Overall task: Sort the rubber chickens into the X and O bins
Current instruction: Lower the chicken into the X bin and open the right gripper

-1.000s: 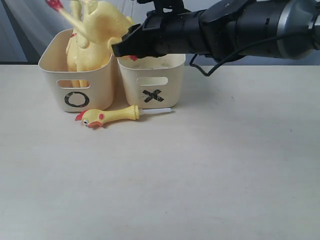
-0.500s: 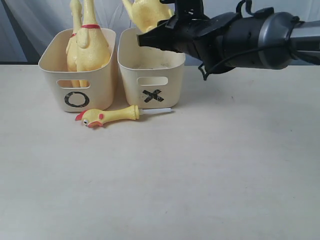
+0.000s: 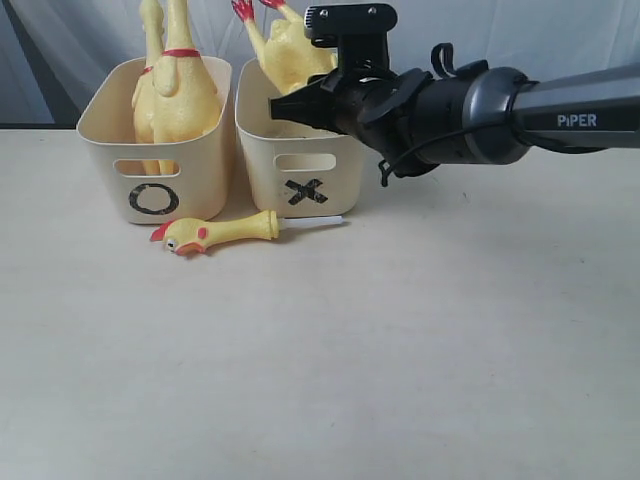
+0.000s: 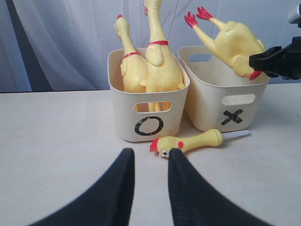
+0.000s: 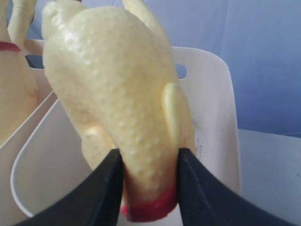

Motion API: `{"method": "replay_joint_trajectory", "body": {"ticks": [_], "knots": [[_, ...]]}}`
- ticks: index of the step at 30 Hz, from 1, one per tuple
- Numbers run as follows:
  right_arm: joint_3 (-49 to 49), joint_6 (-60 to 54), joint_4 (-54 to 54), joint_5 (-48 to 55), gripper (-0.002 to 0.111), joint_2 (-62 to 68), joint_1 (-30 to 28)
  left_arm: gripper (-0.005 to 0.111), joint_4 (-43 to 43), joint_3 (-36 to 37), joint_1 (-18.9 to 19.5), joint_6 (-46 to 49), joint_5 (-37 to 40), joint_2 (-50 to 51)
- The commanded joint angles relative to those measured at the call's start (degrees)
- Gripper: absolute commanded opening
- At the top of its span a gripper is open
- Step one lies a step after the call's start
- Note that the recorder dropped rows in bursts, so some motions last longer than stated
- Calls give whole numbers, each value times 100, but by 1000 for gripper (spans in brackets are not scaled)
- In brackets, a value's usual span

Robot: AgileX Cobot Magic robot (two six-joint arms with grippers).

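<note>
"PiPER" marks the arm (image 3: pixel 570 115) behind the right pincer (image 3: pixel 283 106); the X bin (image 3: pixel 262 180) beneath it shows X, the O bin (image 3: pixel 205 170) beyond its tips O.

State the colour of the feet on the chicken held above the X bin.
The feet are red, clearest in the left wrist view.

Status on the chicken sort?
Right gripper shut on chicken, feet up, over X bin. Left gripper open, empty. Loose small chicken in front of O bin.

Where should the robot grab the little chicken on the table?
Grab the little chicken around its thin middle, coming straight down. It lies flat on the table, and the O bin and X bin stand right behind it, so a sideways reach might bump them.
</note>
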Motion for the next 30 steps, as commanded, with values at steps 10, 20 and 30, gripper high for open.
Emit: {"method": "replay_joint_trajectory", "body": {"ticks": [10,20,30], "knots": [[-62,4,215,-92,13,42,-18,25,-9,17,-3,5,-28,-27],[-62,17,213,-92,27,42,-18,25,-9,17,-3,5,-28,-27],[-62,17,226,-92,38,42,-18,25,-9,17,-3,5,-28,-27]]}}
